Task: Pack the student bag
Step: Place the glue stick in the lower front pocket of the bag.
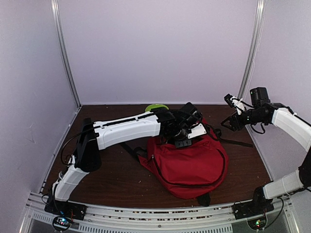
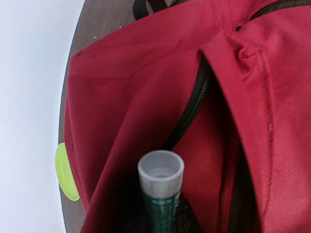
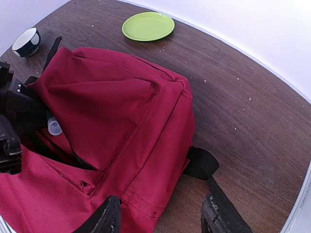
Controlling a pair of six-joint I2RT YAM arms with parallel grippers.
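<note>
The student bag (image 1: pixel 189 162), a big red backpack, lies flat in the middle of the table with a black zipper opening gaping near its top. My left gripper (image 1: pixel 182 133) hovers over that opening, shut on a green tube (image 2: pixel 163 208) with a pale grey cap (image 2: pixel 161 174). The tube points into the slit between the red flaps of the bag (image 2: pixel 136 97), and the cap (image 3: pixel 54 127) shows at the opening's edge. My right gripper (image 1: pixel 232 112) hangs raised off the bag's right side, open and holding nothing. From its own wrist, its fingers (image 3: pixel 104 218) frame the bag (image 3: pixel 121 111) corner.
A lime green plate (image 1: pixel 156 107) lies behind the bag near the back wall. A dark blue cup (image 3: pixel 26 41) with a white inside stands at the far left. A black strap (image 3: pixel 201 162) trails off the bag's right side. White walls close in the table.
</note>
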